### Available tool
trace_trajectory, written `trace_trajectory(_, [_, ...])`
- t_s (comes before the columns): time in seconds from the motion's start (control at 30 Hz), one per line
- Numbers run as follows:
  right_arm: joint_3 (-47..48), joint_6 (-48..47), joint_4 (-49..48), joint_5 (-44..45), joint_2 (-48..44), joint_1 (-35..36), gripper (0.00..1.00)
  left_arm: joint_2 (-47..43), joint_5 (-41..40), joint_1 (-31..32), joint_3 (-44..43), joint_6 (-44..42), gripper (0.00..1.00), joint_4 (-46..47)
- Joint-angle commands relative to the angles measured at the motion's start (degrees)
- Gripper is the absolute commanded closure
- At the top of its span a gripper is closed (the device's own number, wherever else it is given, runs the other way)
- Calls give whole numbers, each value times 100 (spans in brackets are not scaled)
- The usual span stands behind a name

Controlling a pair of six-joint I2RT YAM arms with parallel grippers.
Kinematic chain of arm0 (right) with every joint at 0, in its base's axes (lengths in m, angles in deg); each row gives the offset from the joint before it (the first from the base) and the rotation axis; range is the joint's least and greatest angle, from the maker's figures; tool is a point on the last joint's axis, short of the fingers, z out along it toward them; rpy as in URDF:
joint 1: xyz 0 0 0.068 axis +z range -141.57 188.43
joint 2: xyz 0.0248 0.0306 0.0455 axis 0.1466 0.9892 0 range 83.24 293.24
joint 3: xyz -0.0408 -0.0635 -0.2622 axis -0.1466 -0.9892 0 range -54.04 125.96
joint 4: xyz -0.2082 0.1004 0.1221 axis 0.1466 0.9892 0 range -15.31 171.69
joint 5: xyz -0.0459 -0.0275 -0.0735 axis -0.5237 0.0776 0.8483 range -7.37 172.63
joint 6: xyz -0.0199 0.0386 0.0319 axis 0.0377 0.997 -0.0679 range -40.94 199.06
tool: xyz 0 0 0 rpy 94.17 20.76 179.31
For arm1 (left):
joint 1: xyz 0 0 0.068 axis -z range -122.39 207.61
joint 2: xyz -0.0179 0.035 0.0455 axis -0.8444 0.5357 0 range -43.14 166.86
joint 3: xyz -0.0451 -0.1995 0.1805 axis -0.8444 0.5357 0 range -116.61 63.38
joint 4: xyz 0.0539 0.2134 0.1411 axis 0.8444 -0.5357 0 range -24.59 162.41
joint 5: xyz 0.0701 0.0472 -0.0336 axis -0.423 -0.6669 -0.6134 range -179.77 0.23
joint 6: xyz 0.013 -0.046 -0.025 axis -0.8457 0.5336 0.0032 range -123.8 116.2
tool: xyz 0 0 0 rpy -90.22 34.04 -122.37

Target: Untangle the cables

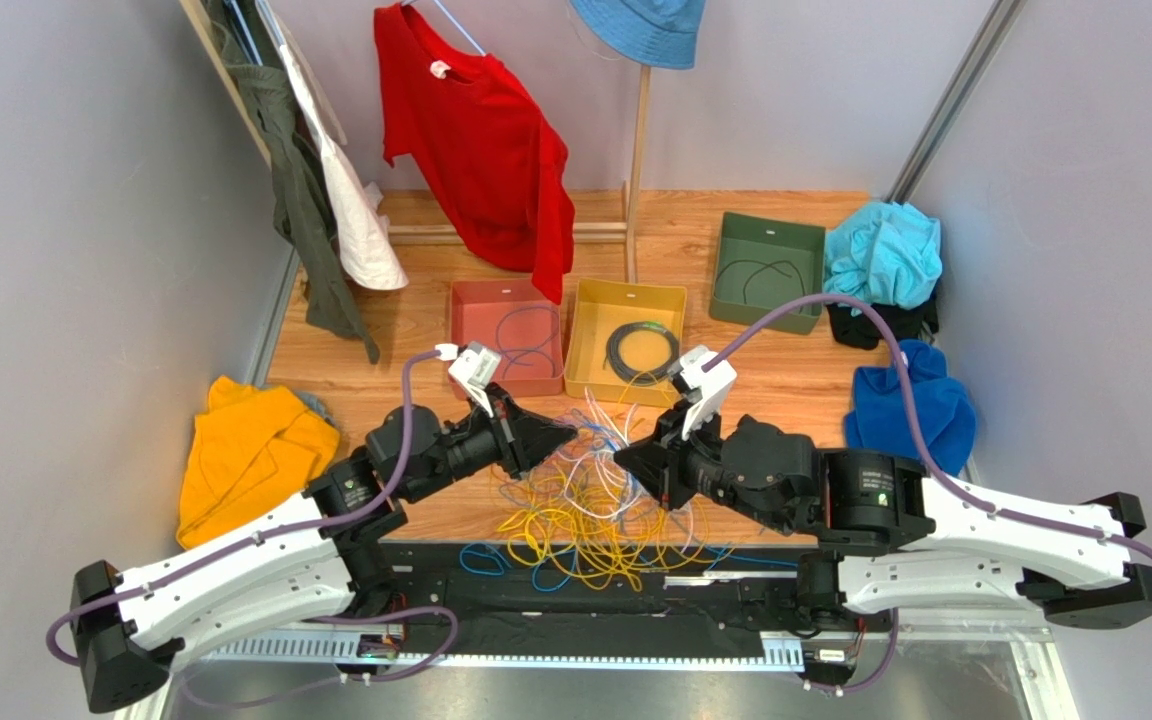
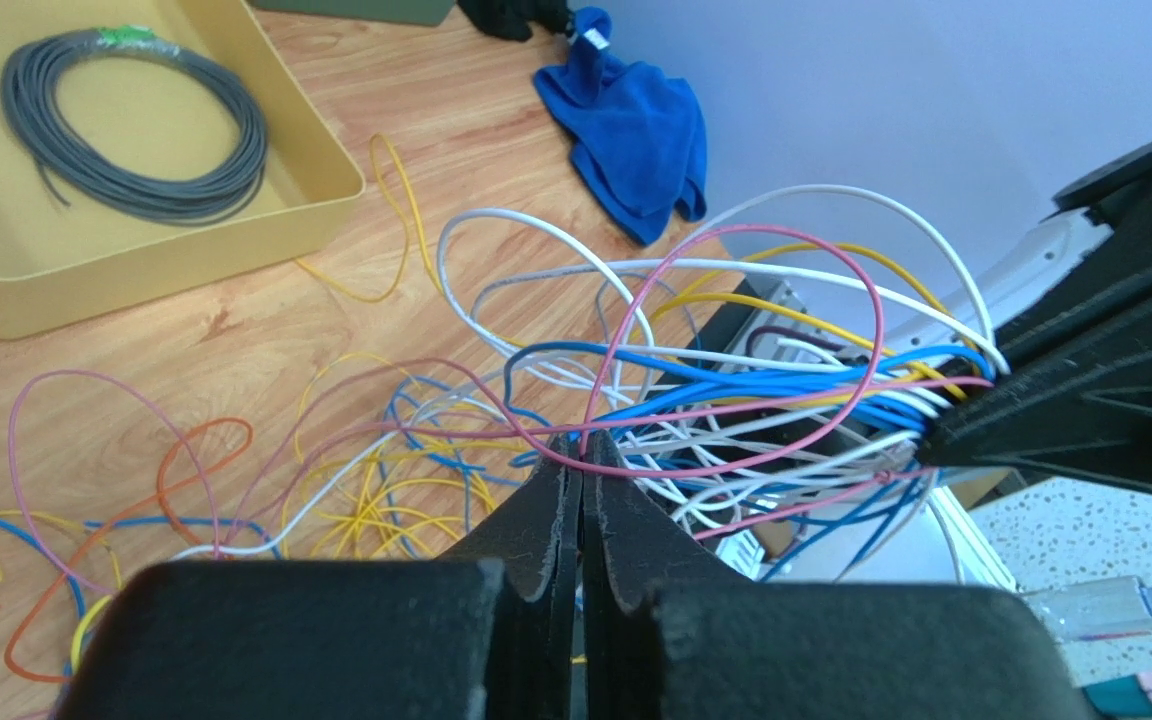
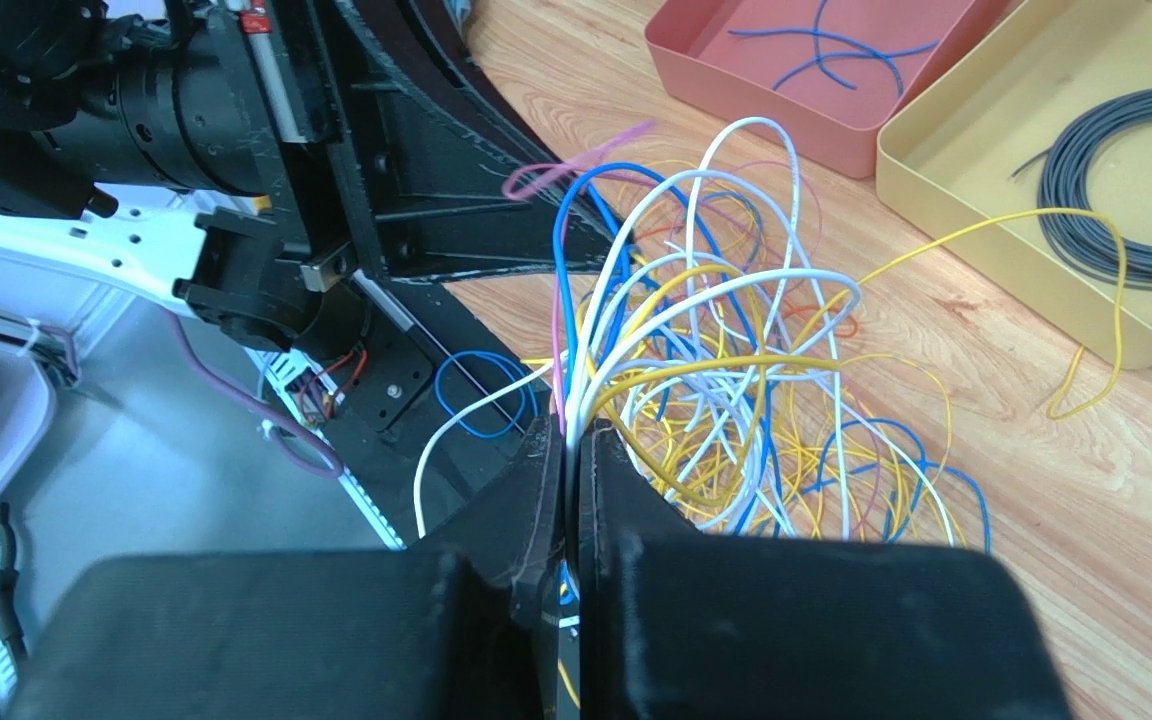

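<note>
Right now L gripper (image 2: 582, 468) is pinched fully shut on a pink strand of the cables (image 2: 717, 390). R gripper (image 3: 573, 438) is clamped tight too, w/ white, blue & yellow strands fanning out of it. Both tips sit close together mid-table, over the loose heap near the front edge. Farther out: yellow tray (image 1: 585, 383) w/ grey coil (image 1: 611, 354), red tray (image 1: 465, 323) to its left, green tray (image 1: 767, 222) far right.
</note>
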Motion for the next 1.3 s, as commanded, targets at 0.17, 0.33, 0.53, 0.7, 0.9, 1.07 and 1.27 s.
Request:
trace_trajectory(0.17, [131, 108, -389, -195, -230, 22, 100, -325, 102, 9, -17, -274, 52, -76])
trace_trajectory(0.33, [193, 125, -398, -293, -213, 22, 100, -131, 261, 9, 176, -160, 54, 425])
trace_trajectory(0.53, [132, 134, -363, -249, -256, 31, 100, -8, 428, 9, 71, -221, 97, 444])
trace_trajectory(0.7, [61, 160, -371, -213, -353, 22, 100, -507, 288, 0, 71, -282, 100, 49])
trace_trajectory(0.9, [43, 187, -214, -170, -493, 31, 100, -1351, -273, 9, -70, -301, 100, -1566])
trace_trajectory(1.07, [61, 160, 85, 181, -555, 31, 100, -1485, -1846, 9, -271, 892, 100, -4394])
trace_trajectory(1.27, [271, 2, 340, 603, -590, 31, 100, -835, -1954, 9, 131, 2299, 100, -5086])
